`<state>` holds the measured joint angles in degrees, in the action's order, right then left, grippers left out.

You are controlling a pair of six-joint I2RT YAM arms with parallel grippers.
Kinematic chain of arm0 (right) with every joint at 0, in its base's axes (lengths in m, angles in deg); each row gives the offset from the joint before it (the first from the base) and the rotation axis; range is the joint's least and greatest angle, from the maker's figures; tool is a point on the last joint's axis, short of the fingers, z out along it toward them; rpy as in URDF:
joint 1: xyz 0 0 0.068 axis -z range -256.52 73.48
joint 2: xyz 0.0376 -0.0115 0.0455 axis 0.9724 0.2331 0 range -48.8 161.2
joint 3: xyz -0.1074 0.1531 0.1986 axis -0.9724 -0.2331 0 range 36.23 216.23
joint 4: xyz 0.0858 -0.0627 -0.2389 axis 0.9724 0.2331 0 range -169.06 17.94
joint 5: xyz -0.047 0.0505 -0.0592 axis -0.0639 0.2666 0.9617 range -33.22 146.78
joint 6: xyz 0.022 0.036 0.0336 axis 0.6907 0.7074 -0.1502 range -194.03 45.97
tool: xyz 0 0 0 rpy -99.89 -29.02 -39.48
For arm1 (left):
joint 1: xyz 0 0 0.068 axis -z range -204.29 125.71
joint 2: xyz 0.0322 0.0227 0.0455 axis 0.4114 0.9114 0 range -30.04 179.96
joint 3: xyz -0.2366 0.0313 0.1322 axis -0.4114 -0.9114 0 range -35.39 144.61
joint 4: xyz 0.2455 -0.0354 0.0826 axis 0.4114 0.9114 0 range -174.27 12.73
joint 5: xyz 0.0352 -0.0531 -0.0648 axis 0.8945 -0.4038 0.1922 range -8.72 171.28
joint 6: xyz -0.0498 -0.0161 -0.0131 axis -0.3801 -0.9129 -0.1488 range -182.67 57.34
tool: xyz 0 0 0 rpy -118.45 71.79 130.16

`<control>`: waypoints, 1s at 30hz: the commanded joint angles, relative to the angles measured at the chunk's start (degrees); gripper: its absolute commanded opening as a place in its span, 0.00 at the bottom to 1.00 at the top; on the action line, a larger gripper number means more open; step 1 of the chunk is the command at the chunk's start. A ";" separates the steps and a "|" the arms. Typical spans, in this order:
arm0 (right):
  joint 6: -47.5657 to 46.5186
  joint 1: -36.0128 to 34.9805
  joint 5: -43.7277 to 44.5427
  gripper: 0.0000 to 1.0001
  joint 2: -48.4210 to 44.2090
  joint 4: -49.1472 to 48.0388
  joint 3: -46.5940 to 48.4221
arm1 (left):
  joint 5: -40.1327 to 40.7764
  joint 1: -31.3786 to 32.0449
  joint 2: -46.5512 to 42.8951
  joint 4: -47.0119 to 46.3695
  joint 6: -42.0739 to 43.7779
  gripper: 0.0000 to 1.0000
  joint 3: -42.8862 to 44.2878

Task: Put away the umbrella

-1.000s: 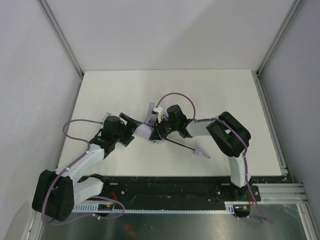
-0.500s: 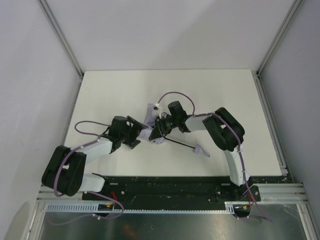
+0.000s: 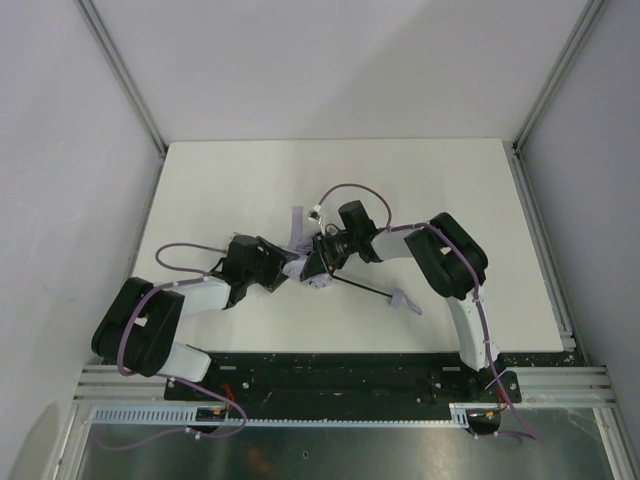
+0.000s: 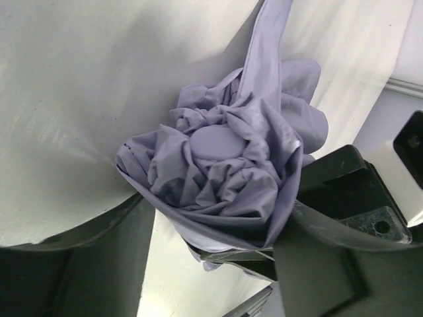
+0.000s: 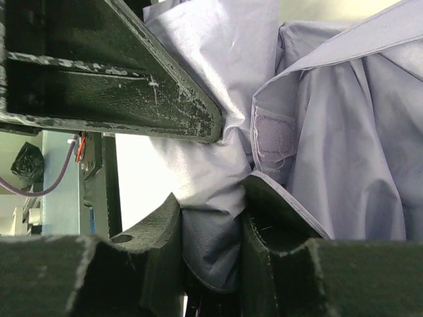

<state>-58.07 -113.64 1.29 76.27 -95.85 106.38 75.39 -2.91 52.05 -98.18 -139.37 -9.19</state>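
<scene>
Lavender umbrella [image 4: 218, 165] fabric pinched in right end effector [image 5: 211, 211].

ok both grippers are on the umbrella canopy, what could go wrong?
1. The right gripper pinches canopy fabric bunched around the shaft, beside the strap; it may slip or tear.
2. The shaft is extended with the handle lying free on the table, so lifting could swing it.
3. The left gripper sits close against the right; they might collide.
</scene>
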 commanded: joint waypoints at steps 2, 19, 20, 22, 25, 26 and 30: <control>-2.04 -1.04 -0.37 0.00 5.12 12.65 -3.03 | 7.65 0.17 2.84 -1.80 4.96 0.55 -3.59; -5.79 -0.83 15.47 0.49 -4.10 24.03 5.27 | 1.62 0.17 5.70 -0.84 3.96 0.00 -3.19; -7.10 -0.97 17.72 0.56 -5.00 26.39 6.41 | 1.64 0.20 5.45 -0.54 3.95 0.00 -3.09; -9.90 -1.54 22.99 0.71 -7.21 29.70 7.85 | 1.88 0.18 4.90 0.08 3.98 0.00 -2.91; -13.86 -3.02 29.82 0.86 -10.38 32.25 8.35 | 1.71 0.15 4.58 0.68 4.07 0.00 -2.45; -14.52 -3.34 30.79 0.88 -10.77 32.61 8.43 | 1.65 0.15 4.58 0.79 4.09 0.00 -2.33; -15.68 -4.80 32.68 0.92 -10.16 33.70 8.10 | 0.68 0.17 4.98 0.98 3.54 0.00 -1.83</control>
<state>-69.26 -117.82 25.36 66.66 -68.20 113.76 75.02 -3.04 54.95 -107.08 -140.22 -10.50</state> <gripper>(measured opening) 0.909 0.086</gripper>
